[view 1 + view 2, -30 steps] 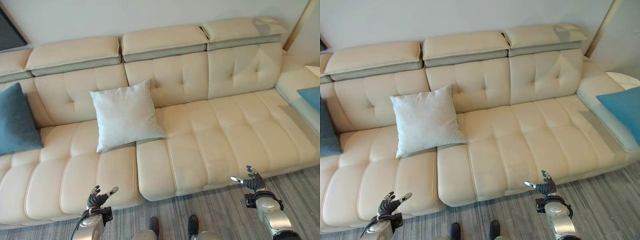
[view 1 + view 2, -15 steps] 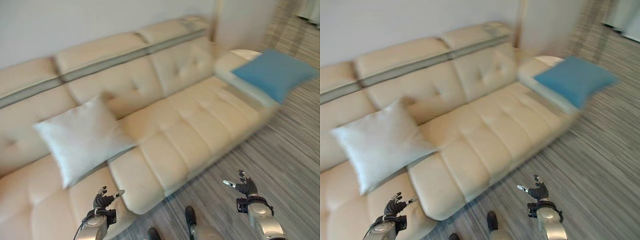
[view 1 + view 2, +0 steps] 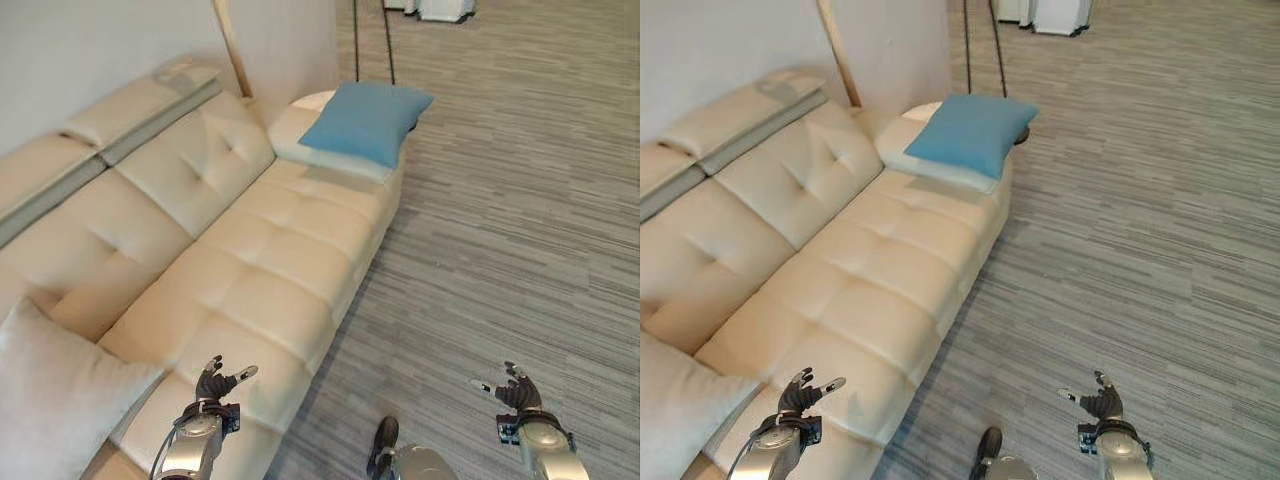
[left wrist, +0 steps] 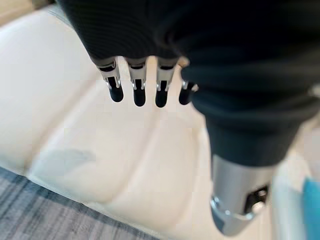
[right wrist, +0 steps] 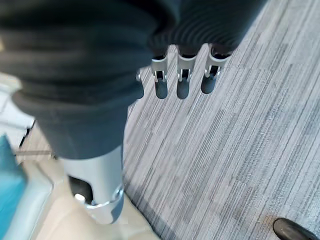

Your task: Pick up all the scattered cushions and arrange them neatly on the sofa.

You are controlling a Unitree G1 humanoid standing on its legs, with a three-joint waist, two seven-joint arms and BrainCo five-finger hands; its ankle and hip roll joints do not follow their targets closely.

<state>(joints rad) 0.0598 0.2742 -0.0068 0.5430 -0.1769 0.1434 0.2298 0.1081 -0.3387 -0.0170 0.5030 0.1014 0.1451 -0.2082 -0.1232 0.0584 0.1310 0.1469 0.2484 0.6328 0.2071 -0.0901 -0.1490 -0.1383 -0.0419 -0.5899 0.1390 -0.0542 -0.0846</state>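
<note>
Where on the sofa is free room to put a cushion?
The sofa seat is bare between the white cushion and the blue cushion. The far end under the blue cushion is taken. Both hands, left and right, are open and empty.

Count taken against the cream sofa (image 3: 250, 270). Cushions: two in total. One blue cushion (image 3: 366, 120) lies on the sofa's far end section. One white cushion (image 3: 50, 410) leans against the sofa's backrest at the near end. Sofas: one. Headrest pads atop the sofa's back: two visible.
</note>
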